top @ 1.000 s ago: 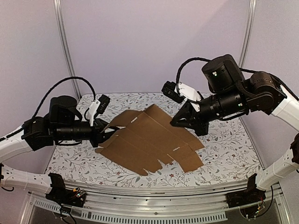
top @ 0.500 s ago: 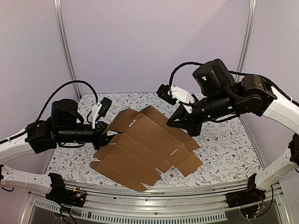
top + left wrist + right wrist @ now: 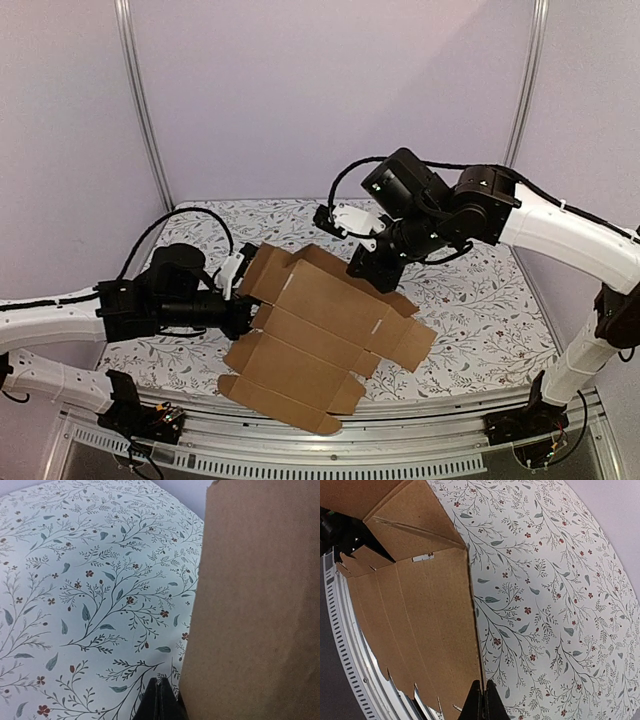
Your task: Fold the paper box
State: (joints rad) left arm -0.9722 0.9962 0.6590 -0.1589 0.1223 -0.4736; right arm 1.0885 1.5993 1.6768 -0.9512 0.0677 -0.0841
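Paper box as a flat brown die-cut sheet, flaps unfolded, tilted over the near middle of the floral-patterned table and overhanging the metal front rail. Left gripper closed tight beside its left edge, right gripper closed tight at its far edge; actual pinch on the cardboard impossible to tell. Plain lilac walls all around.
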